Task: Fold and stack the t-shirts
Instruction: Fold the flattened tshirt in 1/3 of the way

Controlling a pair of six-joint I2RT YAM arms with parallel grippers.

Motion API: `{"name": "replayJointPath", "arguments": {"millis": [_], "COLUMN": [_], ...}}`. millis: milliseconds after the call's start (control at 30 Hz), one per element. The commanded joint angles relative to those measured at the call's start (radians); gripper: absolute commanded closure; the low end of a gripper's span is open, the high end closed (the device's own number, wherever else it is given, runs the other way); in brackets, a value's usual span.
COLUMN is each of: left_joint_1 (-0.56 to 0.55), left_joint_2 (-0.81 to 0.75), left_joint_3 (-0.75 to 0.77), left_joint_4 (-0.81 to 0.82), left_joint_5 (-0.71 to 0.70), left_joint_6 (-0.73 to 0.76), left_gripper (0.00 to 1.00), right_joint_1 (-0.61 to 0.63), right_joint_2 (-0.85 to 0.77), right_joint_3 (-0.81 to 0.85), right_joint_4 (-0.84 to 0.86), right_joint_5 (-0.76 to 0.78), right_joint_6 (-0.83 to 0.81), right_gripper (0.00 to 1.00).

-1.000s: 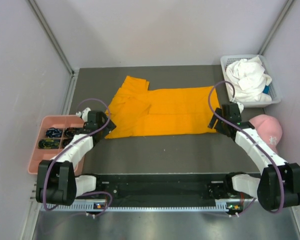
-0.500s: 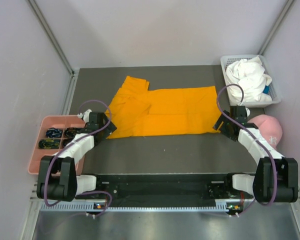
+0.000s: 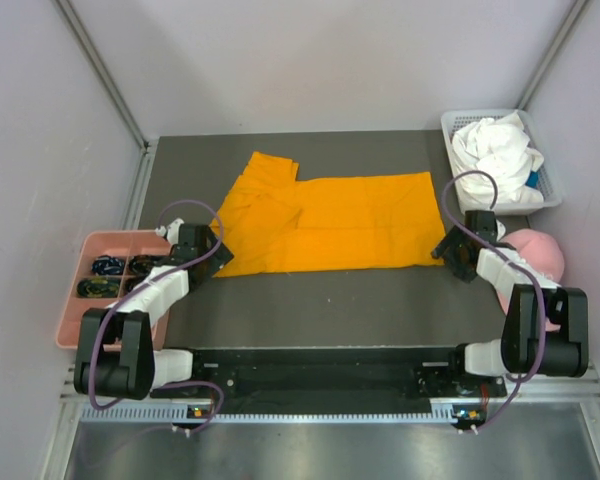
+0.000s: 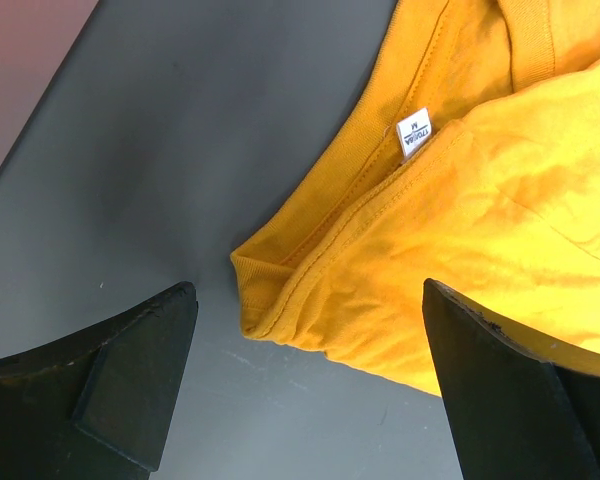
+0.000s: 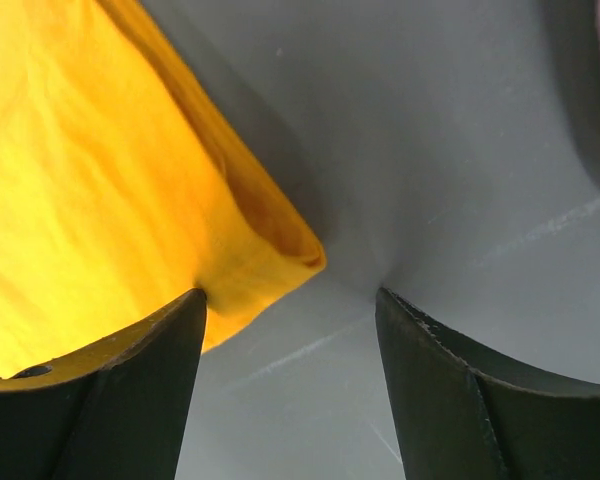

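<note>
The orange t-shirt [image 3: 330, 225] lies spread flat across the middle of the dark table, folded along its left side. Its collar corner with a white label [image 4: 413, 133] shows in the left wrist view. My left gripper [image 3: 218, 255] [image 4: 308, 300] is open at the shirt's near left corner, with the collar edge lying between the fingers. At the near right corner, my right gripper [image 3: 444, 247] [image 5: 290, 300] is open low over the table, and its left finger [image 5: 130, 390] touches the orange hem [image 5: 270, 255]. The white t-shirt [image 3: 495, 155] sits crumpled in the basket.
A white basket [image 3: 550, 190] stands at the back right. A pink cap [image 3: 540, 255] lies just right of the right arm. A pink compartment tray [image 3: 90, 250] sits left of the left arm. Grey walls close in both sides and the back.
The right arm has come down, and its gripper has slid a little right to the shirt's corner. The left arm has hardly moved.
</note>
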Motion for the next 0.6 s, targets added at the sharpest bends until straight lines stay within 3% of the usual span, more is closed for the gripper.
{"name": "replayJointPath", "arguments": {"millis": [0, 200, 567], "left_joint_1": [0.006, 0.006, 0.007], "left_joint_2": [0.014, 0.023, 0.014], "left_joint_3": [0.002, 0.004, -0.005], "left_joint_4": [0.041, 0.04, 0.038], "left_joint_5": [0.003, 0.003, -0.003], "left_joint_6": [-0.003, 0.0, 0.0], "left_gripper": [0.01, 0.01, 0.01], "right_joint_1": [-0.056, -0.122, -0.123], "right_joint_2": [0.014, 0.031, 0.081], "right_joint_3": [0.014, 0.016, 0.005], "right_joint_4": [0.05, 0.067, 0.104], "right_joint_5": [-0.001, -0.032, -0.106], "right_joint_6": [0.035, 0.027, 0.018], "right_gripper": [0.32, 0.35, 0.43]}}
